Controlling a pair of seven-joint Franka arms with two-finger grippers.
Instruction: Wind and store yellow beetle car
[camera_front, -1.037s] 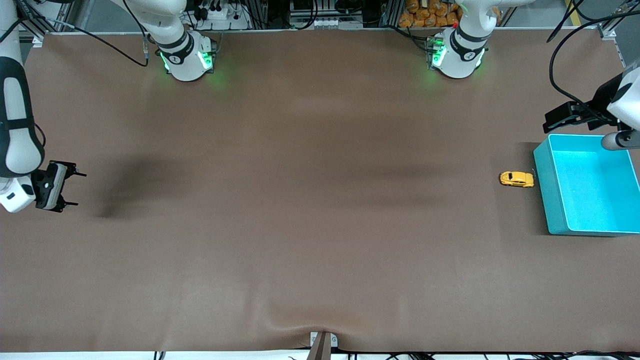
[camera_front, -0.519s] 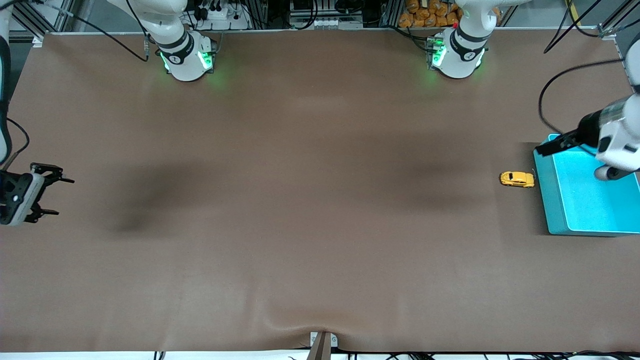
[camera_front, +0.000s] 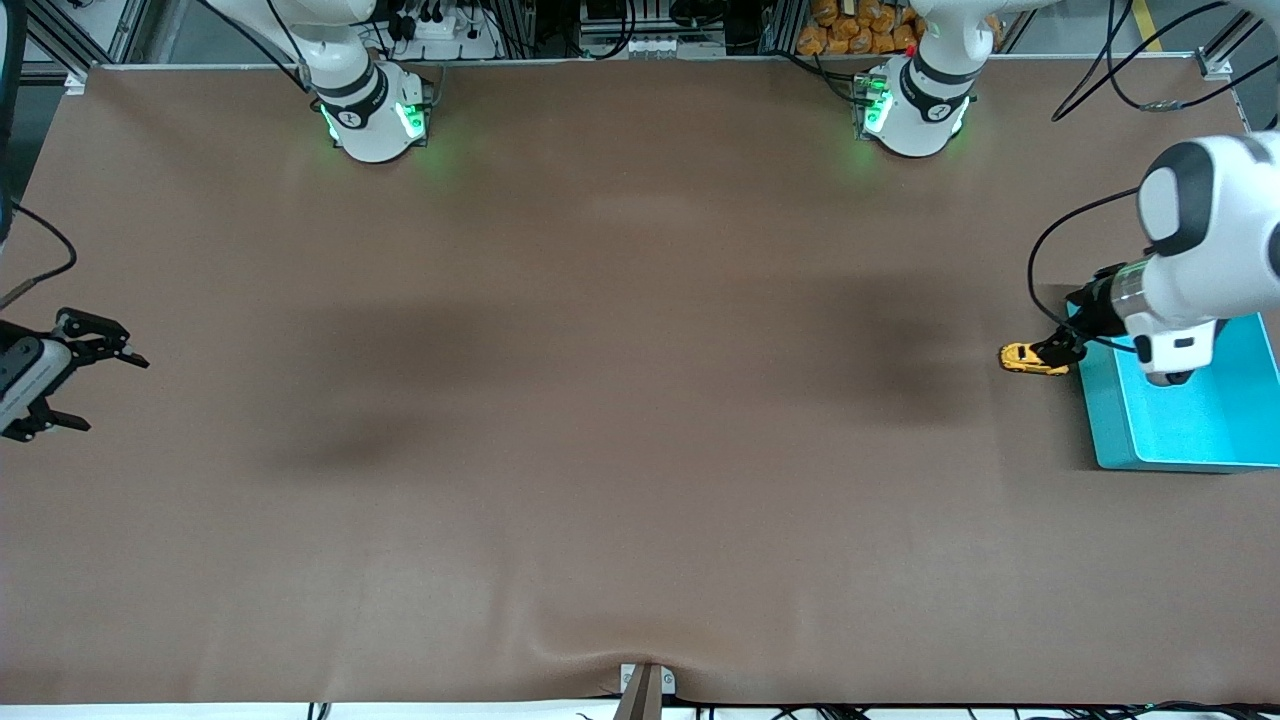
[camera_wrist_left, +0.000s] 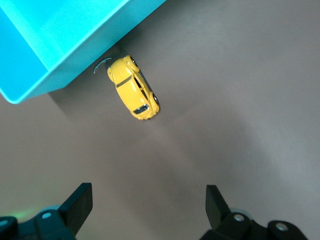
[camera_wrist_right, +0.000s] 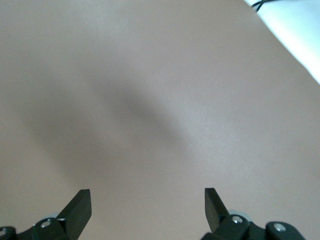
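item: car (camera_front: 1022, 358) — small yellow beetle toy, dark windows, standing on its wheels on the brown table (camera_front: 620, 420), toward the left arm's end. one end sits just beside the bin (camera_front: 1110, 430); whether they touch cannot be told. in the left wrist view the car (camera_wrist_left: 133, 88) lies next to the bin's outer wall (camera_wrist_left: 65, 55).

item: bin — turquoise, open top, on the table at the left arm's end.

item: left gripper (camera_front: 1058, 348) — over the car's bin-side end and the bin's edge, fingers (camera_wrist_left: 80, 202) spread wide, grasping nothing.

item: right gripper (camera_front: 88, 375) — over bare table at the right arm's end, well apart from the car, fingers (camera_wrist_right: 80, 204) released, nothing between them.
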